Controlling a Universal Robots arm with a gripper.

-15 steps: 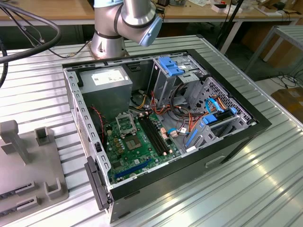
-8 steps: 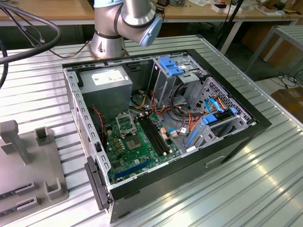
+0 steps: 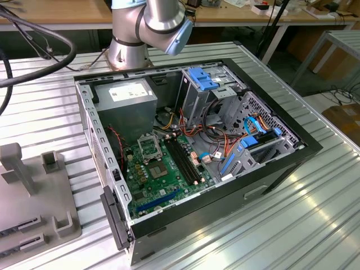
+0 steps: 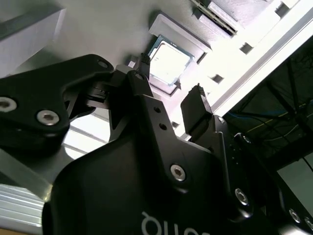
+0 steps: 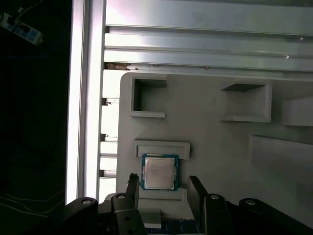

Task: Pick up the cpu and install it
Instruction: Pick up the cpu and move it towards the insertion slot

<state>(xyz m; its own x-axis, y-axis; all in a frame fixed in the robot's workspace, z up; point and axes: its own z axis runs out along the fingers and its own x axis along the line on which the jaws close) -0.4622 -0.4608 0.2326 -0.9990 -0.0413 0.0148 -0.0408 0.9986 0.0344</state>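
Nothing I can read from here: faint print atop the cpu (image 5: 159, 172), a white label (image 3: 130, 91) on the power supply (image 3: 147, 109), cut-off white letters on the pincer (image 4: 170, 77) body — all illegible.

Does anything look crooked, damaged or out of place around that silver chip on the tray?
Nothing stands out. The small square silver-topped cpu lies flat and straight in its seat on the pale grey moulded tray; the black gripper is open, straddling it.
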